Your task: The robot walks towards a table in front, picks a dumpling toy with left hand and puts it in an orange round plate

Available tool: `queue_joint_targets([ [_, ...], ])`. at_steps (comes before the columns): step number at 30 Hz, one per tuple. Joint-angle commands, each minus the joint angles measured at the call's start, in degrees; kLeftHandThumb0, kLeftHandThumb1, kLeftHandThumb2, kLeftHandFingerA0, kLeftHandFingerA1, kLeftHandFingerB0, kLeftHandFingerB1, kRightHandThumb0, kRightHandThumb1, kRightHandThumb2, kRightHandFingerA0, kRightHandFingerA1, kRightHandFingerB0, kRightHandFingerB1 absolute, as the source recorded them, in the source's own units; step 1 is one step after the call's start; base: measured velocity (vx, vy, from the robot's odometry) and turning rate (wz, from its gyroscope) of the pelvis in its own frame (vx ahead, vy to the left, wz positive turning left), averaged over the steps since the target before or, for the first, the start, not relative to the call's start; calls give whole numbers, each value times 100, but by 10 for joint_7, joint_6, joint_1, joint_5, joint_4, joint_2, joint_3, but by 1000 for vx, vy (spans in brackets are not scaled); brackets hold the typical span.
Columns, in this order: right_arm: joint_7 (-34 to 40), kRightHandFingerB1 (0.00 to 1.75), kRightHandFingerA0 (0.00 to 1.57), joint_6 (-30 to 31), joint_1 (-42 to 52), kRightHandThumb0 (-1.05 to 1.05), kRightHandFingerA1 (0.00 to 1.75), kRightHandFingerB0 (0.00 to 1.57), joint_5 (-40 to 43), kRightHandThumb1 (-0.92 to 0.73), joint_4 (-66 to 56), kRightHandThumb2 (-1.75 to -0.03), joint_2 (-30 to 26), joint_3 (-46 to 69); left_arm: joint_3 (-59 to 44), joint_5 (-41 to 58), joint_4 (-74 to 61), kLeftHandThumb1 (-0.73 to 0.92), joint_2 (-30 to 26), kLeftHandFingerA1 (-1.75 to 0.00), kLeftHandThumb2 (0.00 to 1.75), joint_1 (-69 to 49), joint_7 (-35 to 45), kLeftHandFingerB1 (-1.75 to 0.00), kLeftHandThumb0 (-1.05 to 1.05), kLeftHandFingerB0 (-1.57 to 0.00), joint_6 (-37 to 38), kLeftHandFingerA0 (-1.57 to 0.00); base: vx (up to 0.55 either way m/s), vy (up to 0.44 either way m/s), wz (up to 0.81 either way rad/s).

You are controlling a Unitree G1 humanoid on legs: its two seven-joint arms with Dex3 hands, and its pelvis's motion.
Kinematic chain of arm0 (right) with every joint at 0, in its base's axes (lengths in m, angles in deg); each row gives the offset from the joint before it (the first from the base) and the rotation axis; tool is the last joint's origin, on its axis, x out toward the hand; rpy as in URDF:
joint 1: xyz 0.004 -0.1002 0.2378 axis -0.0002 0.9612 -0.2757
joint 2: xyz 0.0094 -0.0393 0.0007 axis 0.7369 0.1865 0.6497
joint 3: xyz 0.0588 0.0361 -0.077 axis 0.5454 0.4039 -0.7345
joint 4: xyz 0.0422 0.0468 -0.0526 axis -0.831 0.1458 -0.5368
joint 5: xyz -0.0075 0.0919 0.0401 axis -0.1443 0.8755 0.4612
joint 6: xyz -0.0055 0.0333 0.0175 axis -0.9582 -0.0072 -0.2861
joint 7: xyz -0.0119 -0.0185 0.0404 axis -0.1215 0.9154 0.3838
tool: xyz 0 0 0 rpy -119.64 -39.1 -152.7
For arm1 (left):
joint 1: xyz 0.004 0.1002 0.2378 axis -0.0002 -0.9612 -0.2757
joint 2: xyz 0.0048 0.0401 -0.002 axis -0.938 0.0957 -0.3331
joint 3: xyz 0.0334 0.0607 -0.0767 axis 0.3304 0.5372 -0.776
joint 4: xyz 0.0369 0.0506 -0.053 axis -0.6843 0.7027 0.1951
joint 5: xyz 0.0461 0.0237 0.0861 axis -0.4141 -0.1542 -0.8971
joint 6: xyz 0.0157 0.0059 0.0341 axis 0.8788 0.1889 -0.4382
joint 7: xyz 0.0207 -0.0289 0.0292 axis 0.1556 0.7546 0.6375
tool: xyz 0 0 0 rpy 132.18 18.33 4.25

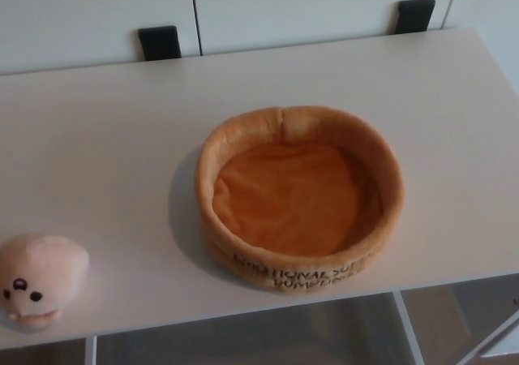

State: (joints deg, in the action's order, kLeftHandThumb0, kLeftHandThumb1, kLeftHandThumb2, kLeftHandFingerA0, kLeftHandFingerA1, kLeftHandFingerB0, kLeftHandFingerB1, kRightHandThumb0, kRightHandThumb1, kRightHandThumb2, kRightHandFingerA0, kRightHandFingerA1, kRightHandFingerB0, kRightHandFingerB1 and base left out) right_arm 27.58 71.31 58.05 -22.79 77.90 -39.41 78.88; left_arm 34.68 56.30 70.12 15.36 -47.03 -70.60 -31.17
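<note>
1. Near edge, robot's left: dumpling toy sits on the table, close to the front edge and partly cut by the picture's left border. Pale pink plush, face w/ two dark eyes turned toward the camera. Nothing touching it.

2. Near-centre: orange round plate, a soft plush dish w/ a raised padded wall, black lettering on its front face (blurred, not legible). Interior empty; only creased orange lining shows. Well apart from the toy, w/ bare tabletop between.

3. Hands: neither left nor right hand in view, no forearm either. Finger state cannot be told for either, since nothing of them shows.

4. Far side: table's back edge meets a white panelled wall or cabinet front; two black brackets stand at that edge, one left of centre, one toward the right. Not task items.

5. Below front edge: floor and a table leg visible at lower right, so the robot stands close to the table.

6. Progress, as judged: approach appears done or nearly so, table filling the view. Pick not yet begun, toy ungrasped. Placement not done, plate empty.

7. Remaining: bring left hand to the toy, close on it, carry it rightward over the plate's wall, release inside.
</note>
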Motion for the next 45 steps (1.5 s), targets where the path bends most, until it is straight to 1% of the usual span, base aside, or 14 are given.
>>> queue_joint_targets([
  [1,-1,45,93,-3,5,-26,71,49,5,-61,-1,-58,-15,3,-64,-19,-400,80,-23,-65,64,-277,4,-34,-47,-20,113,-19,0,0,0],
  [9,7,45,90,-8,8,-25,69,50,4,-60,-8,-57,-13,2,-172,123,-723,82,-12,-31,65,-378,48,-30,-40,-19,149,-23,0,0,0],
  [10,7,44,91,-4,4,-23,67,50,3,-60,-3,-58,-13,1,-204,173,-783,73,-24,-49,116,-379,48,-47,-24,0,132,0,0,0,0],
  [16,11,44,89,2,0,-23,65,49,-1,-60,3,-58,-13,-2,-295,265,-907,75,-68,-50,116,-330,35,-49,-22,0,101,0,0,0,0],
  [17,11,44,88,1,1,-23,64,49,-3,-60,0,-58,-14,-4,-312,270,-920,74,-82,-30,68,-298,27,-18,-29,-8,90,-9,0,0,0],
  [21,5,45,90,-8,3,-25,66,50,1,-60,-2,-57,-15,-1,-349,258,-944,76,-135,-26,63,-195,3,-16,-28,0,16,0,0,0,0],
  [23,5,45,88,-8,3,-24,65,49,1,-61,-2,-58,-15,-1,-353,261,-949,65,-133,-18,82,-194,5,-13,-27,-2,9,-3,0,0,0],
  [24,4,44,90,-4,2,-23,67,49,2,-59,0,-57,-15,0,-332,245,-937,57,-172,-4,84,-129,6,0,-39,0,-44,0,0,0,0],
  [27,3,44,90,2,-1,-23,67,49,2,-59,4,-57,-16,1,-304,224,-923,57,-233,-4,84,-31,8,0,-39,0,-127,0,0,0,0],
  [28,4,44,89,1,0,-24,68,51,0,-60,2,-57,-15,-1,-281,196,-903,60,-248,-1,65,5,20,0,-39,0,-144,0,0,0,0],
  [29,5,44,89,0,1,-24,68,51,-2,-60,-1,-57,-15,-4,-252,162,-878,60,-269,-1,65,51,36,0,-39,0,-168,0,0,0,0],
  [37,11,45,93,0,-1,-25,71,51,-4,-59,1,-58,-15,-8,-157,89,-812,55,-289,0,66,143,63,0,-33,0,-218,0,0,0,0],
  [39,8,45,93,1,-3,-23,70,51,0,-60,4,-58,-15,-4,-116,7,-776,42,-290,-18,64,146,72,-8,-32,0,-199,0,0,0,0],
  [45,-1,45,90,0,-4,-21,72,49,8,-60,-2,-57,-16,2,-72,-56,-754,33,-309,-31,70,160,79,-8,-38,0,-216,0,0,0,0],
])
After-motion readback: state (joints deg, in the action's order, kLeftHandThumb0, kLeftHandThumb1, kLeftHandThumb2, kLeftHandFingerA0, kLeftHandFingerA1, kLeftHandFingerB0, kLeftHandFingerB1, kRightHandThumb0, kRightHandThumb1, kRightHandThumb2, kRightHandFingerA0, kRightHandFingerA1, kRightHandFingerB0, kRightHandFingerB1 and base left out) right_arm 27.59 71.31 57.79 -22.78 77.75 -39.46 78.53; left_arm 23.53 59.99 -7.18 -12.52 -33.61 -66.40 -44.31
